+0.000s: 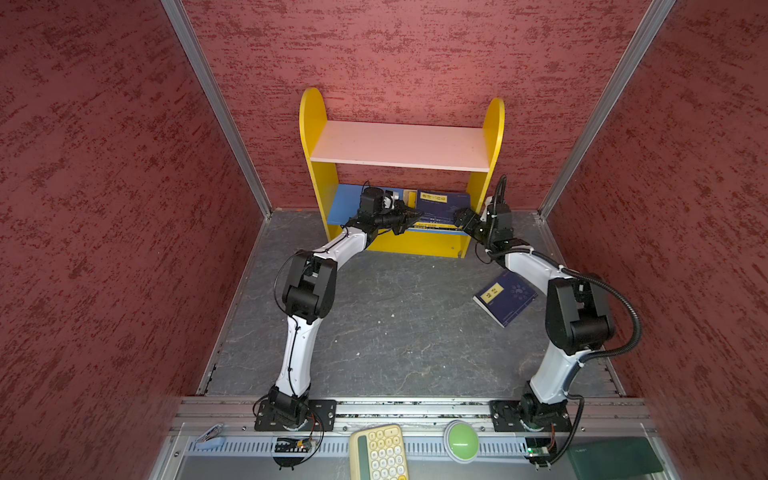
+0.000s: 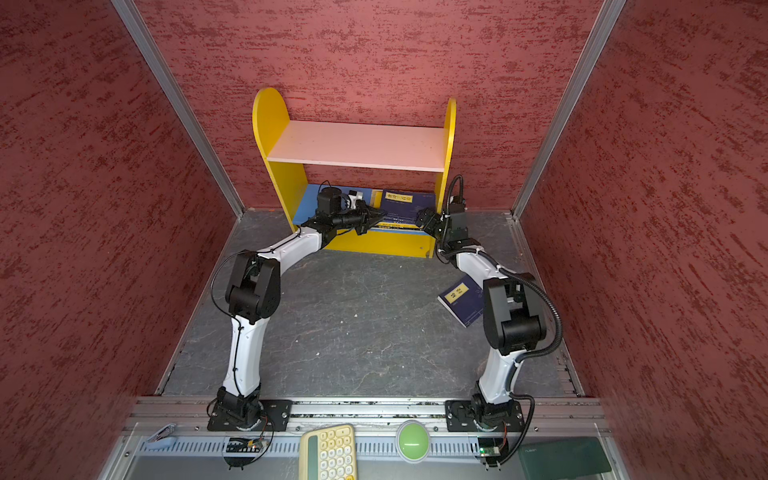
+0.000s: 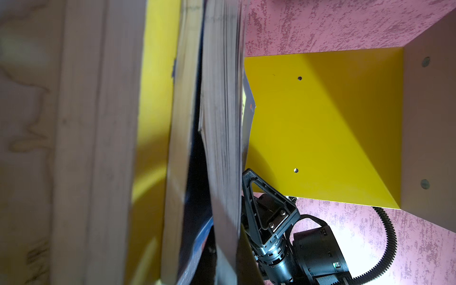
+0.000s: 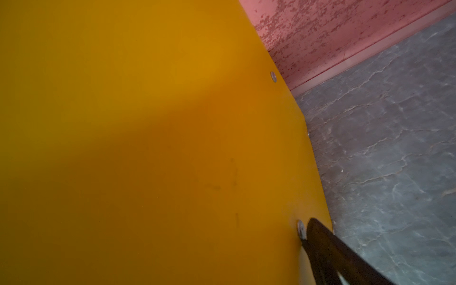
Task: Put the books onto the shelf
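The shelf [image 1: 399, 145] [image 2: 357, 143] stands against the back wall. Several books [image 1: 442, 205] [image 2: 405, 203] lie stacked on its blue lower board, a navy one with a yellow label on top. My left gripper [image 1: 411, 219] [image 2: 374, 217] reaches into that tier and is shut on the top navy book [image 3: 222, 98], whose page edges hide the fingers. My right gripper [image 1: 460, 217] [image 2: 423, 218] is open astride the shelf's right side panel [image 4: 148, 123], with one finger [image 4: 325, 251] outside it. Another navy book [image 1: 505, 297] [image 2: 461, 301] lies on the floor beside the right arm.
Red walls with aluminium posts close in the grey floor [image 1: 395, 324] on three sides. On the front rail sit a pale yellow keypad [image 1: 379, 451], a green button [image 1: 460, 440] and a dark green slab [image 1: 615, 457].
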Motion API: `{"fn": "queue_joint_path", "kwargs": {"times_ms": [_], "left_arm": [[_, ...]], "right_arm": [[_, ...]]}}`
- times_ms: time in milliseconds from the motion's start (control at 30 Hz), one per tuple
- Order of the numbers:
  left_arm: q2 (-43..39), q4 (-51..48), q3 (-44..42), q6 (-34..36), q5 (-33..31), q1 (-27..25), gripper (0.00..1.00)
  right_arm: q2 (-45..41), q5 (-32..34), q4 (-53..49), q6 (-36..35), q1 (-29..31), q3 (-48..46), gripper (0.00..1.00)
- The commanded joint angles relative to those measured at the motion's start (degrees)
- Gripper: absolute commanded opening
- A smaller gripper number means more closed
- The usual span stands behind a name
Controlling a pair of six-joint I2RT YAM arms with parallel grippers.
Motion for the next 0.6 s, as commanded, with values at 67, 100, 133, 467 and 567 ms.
{"fn": "queue_joint_path", "kwargs": {"times_ms": [67, 100, 133, 467, 567], "left_arm": [[-1.3, -1.68, 1.2, 2.38, 1.77, -0.93, 0.16], [-1.47, -1.89, 1.11, 2.52, 1.55, -0.78, 0.21], [-1.61, -2.0, 1.11, 2.65, 1.42, -0.69, 0.24], [-5.06, -6.06, -0.03, 6.05, -3.23, 1.58, 0.52], [-6.34, -8.49, -0.03, 8.13, -5.53, 2.05, 0.53]], "right_arm": [[0.89, 1.01, -1.39, -1.1, 0.48, 1.72, 0.96], [1.04, 1.38, -1.58, -1.06, 0.48, 1.63, 0.95], [1.13, 1.73, -1.66, -0.97, 0.48, 1.52, 0.94], [0.91, 3.07, -2.02, -0.46, 0.47, 0.75, 0.91], [0.8, 2.76, -1.75, -0.63, 0.48, 1.09, 0.92]]}}
